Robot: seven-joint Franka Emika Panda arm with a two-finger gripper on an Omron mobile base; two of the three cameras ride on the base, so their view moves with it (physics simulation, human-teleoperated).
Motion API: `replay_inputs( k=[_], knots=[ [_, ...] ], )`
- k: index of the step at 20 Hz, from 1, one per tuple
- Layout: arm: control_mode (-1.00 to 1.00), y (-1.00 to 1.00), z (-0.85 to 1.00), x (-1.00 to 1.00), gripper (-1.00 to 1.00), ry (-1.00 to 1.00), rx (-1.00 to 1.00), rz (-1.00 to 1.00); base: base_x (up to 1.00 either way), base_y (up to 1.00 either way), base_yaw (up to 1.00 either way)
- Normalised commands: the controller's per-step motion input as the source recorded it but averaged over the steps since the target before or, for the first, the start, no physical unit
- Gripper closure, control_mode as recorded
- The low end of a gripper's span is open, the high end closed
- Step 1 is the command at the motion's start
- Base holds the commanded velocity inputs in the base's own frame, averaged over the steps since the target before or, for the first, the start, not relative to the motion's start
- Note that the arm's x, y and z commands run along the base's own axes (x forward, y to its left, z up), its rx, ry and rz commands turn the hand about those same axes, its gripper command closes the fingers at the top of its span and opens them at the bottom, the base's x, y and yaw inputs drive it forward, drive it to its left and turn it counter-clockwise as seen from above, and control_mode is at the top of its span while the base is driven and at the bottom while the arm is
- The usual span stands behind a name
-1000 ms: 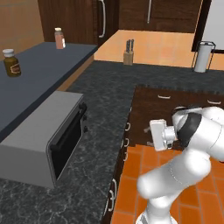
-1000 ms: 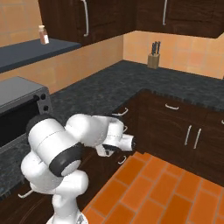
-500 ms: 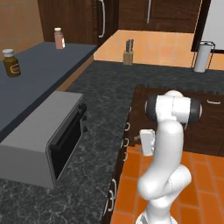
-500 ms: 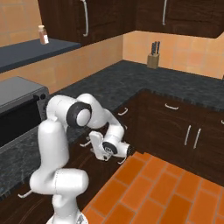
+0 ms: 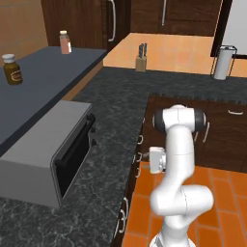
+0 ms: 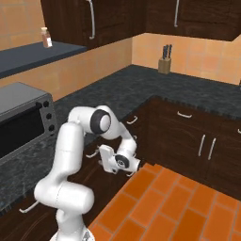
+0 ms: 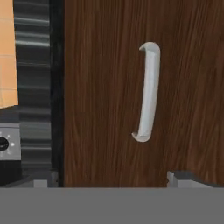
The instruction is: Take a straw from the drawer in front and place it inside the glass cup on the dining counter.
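Drawer [image 7: 113, 92] handle [image 7: 147, 92] just ahead of hand [image 6: 104, 157], grip state unclear.

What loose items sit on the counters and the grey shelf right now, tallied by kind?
Jars or bottles on the grey shelf: 2, a dark jar and a reddish bottle
Knife blocks: 1
Paper towel holders: 1
Toaster ovens: 1
Total: 5
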Motion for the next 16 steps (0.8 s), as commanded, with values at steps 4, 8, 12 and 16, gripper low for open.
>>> replay_inputs(
  k=[4,8,12,16],
  knots=[
    [-1.00,0.44,-0.36,0.58,-1.00,0.00,0.00,0.00,0.00,0.00,0.00],
    [-1.00,0.38,-0.42,0.57,-1.00,0.00,0.00,0.00,0.00,0.00,0.00],
    [-1.00,0.25,-0.44,0.51,-1.00,0.00,0.00,0.00,0.00,0.00,0.00],
    [-1.00,0.24,-0.41,0.38,-1.00,0.00,-0.01,0.00,0.00,0.00,0.00]
  ],
)
